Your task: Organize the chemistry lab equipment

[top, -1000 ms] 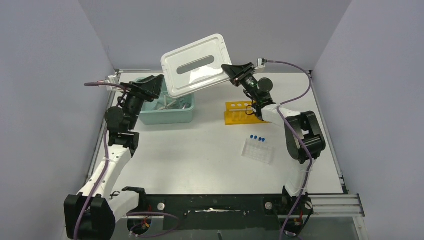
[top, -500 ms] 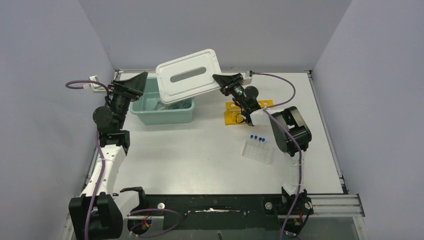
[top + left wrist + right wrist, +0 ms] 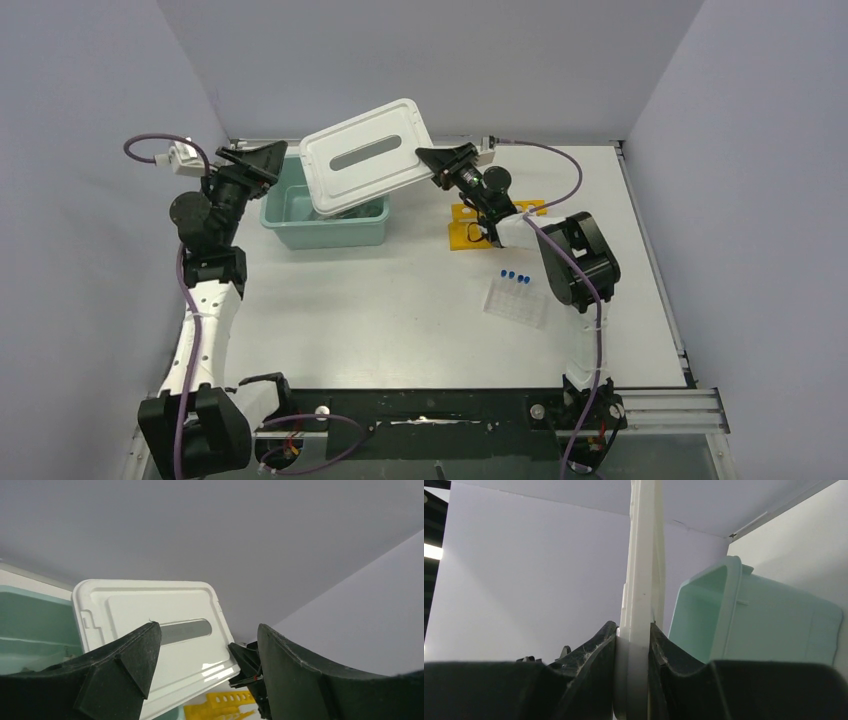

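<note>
We hold the lid (image 3: 365,155) above the tub (image 3: 330,232)
Our right gripper (image 3: 634,630) pinches its edge, probably for closing; left gripper (image 3: 206,627) spread, empty

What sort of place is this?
Probably a robot test booth staged as a chemistry bench: plain walls box in a white table, with a yellow rack, blue-capped tubes and a teal tub on it.
</note>
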